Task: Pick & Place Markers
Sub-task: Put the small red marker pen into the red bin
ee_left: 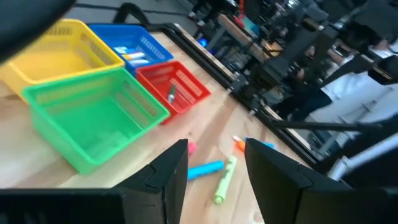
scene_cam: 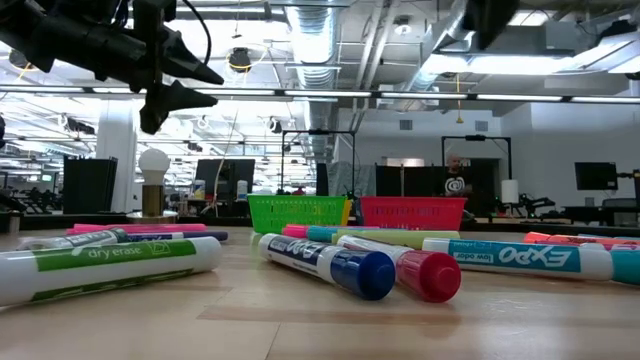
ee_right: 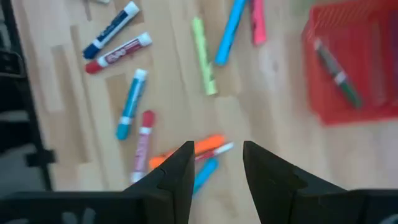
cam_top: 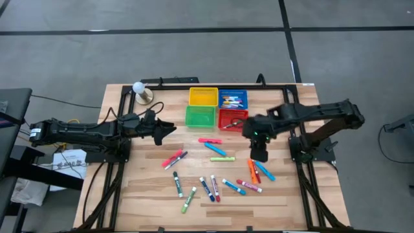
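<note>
Several markers lie flat and scattered on the wooden table, among them a pink one, a blue one and an orange one. At the far middle stand the yellow, blue, green and red baskets. The blue basket holds several markers, and the red one holds a single marker. My right gripper hangs open high above the orange and blue markers, pointing down, with nothing between its fingers. My left gripper waits open above the table's left part, pointing toward the baskets.
A white ball on a small metal stand sits at the far left corner. Black frame rails run along the table's far edge and down both sides. Bare wood lies between the left gripper and the markers.
</note>
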Controlling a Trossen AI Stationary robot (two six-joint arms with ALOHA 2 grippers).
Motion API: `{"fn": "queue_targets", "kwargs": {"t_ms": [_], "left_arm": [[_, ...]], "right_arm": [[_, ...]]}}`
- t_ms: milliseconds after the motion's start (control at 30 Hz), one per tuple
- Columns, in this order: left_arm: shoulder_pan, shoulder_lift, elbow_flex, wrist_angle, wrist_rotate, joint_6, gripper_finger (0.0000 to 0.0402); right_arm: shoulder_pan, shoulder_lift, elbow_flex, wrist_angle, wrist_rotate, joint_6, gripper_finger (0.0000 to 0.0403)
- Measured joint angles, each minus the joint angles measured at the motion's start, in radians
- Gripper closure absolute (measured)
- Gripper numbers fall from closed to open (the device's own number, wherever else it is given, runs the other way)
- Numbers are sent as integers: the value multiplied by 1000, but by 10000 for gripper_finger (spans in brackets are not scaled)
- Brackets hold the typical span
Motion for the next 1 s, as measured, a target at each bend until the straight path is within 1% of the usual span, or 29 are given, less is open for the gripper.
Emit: {"fn": "queue_targets", "kwargs": {"t_ms": [100,233,433,533,733,867,1000], "left_arm": [[0,0,0,1,26,0,243],[0,0,0,2,30,0,243],[0,0,0,2,30,0,243],[0,0,0,2,30,0,243],[0,0,0,2,30,0,243],[0,0,0,3,30,-1,243],[0,0,0,3,30,-1,243]], "right_arm": [[50,-25,-47,8,0,194,278],[102,-36,-104,12,0,452,277],[181,-21,-174,23,-12,754,278],[229,-21,-214,58,-32,855,275],[328,-14,-300,139,-22,1010,278],[375,3,-367,200,-23,1085,280],[394,7,-440,299,-23,1140,280]]}}
